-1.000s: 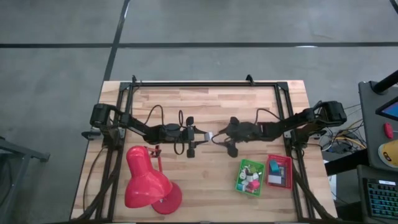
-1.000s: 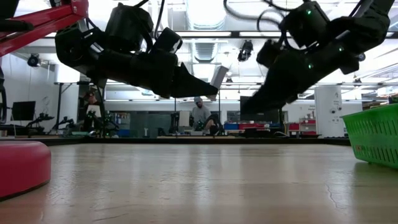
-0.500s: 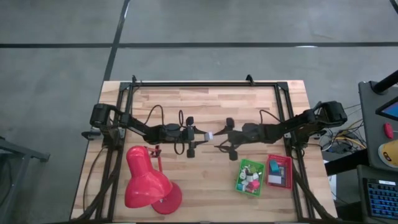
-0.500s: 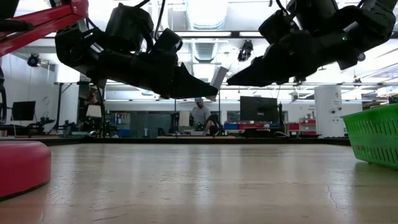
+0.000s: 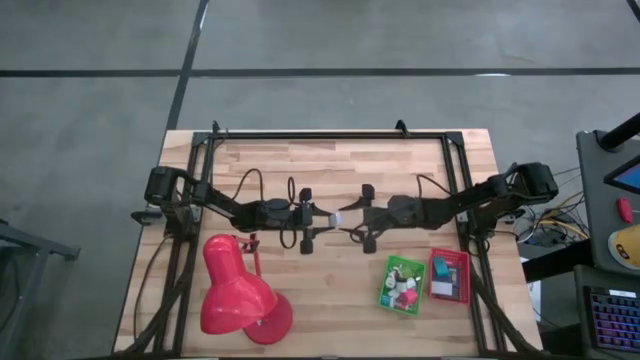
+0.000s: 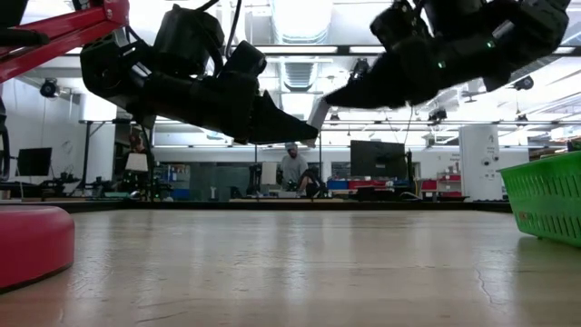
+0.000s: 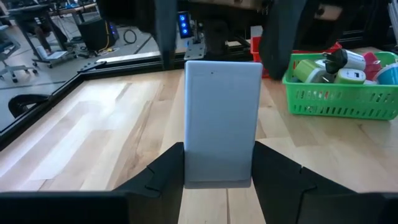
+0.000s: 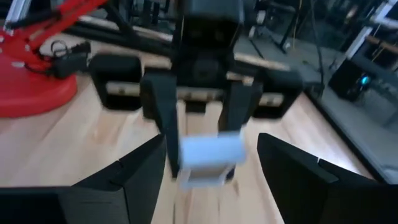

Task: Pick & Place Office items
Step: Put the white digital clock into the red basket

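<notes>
Above the middle of the wooden tabletop (image 5: pixel 320 160), the left gripper (image 5: pixel 327 217) pinched a flat, smooth, pale block (image 7: pixel 222 121). No writing showed on it. The right gripper (image 5: pixel 352 218) faced it with fingers (image 8: pixel 143 171) spread apart, near the green basket (image 5: pixel 403 285).

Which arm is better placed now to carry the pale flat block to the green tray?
Probably the right. The left gripper holds the pale flat block at mid-table; the right gripper, open, faces it closely, and the green tray lies on the right arm's side.
</notes>
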Motion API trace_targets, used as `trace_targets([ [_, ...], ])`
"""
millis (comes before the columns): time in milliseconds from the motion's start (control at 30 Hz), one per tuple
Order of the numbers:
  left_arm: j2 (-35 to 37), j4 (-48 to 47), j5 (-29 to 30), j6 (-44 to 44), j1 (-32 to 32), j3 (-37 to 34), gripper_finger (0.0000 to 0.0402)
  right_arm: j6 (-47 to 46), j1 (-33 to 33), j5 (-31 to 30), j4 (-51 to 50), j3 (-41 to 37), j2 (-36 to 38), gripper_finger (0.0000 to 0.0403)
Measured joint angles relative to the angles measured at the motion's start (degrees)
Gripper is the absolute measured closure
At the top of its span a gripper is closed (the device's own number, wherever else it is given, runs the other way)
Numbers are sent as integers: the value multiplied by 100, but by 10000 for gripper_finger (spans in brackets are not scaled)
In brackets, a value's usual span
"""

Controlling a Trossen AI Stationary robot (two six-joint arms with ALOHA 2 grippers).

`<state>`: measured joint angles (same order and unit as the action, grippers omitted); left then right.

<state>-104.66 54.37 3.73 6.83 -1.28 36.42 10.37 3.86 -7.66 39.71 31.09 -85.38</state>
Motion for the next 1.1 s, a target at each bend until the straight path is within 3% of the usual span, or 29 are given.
trace_targets([
  [367,0,2,-33,0,0,0,241,42,0,4,-686,334,2,149],
  [700,0,77,-33,2,0,0,241,99,0,13,-104,317,-417,156],
  [900,0,85,-33,2,0,0,241,890,0,13,235,345,-812,157],
  [1100,0,83,-33,2,0,0,241,968,0,14,249,468,-820,166],
])
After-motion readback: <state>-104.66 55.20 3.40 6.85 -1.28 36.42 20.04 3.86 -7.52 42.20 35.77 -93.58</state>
